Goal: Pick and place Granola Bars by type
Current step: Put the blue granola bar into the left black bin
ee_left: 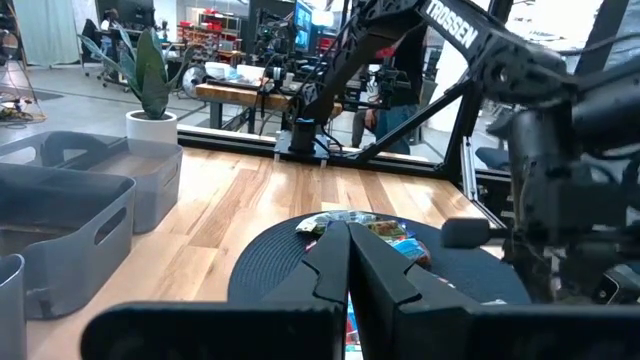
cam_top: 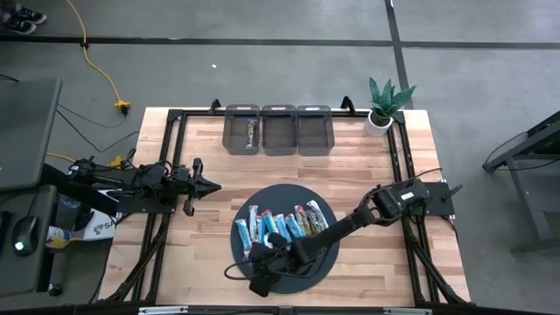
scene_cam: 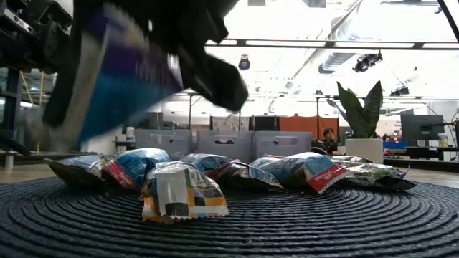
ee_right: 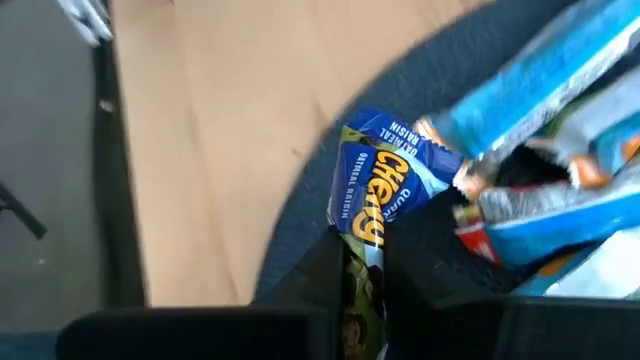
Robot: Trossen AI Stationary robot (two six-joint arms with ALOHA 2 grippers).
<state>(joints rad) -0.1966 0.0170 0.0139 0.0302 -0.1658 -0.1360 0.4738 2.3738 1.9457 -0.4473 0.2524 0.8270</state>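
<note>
Your right gripper is clenched on a blue bar, lifted over the near-left part of the round mat; other bars lie across it. Your left gripper waits, fingers pressed together, left of the mat

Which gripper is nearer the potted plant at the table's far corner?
Left, narrowly. The left gripper waits over bare wood, across the table from the potted plant. The right gripper is low over the dark round mat, gripping a blue granola bar.
</note>
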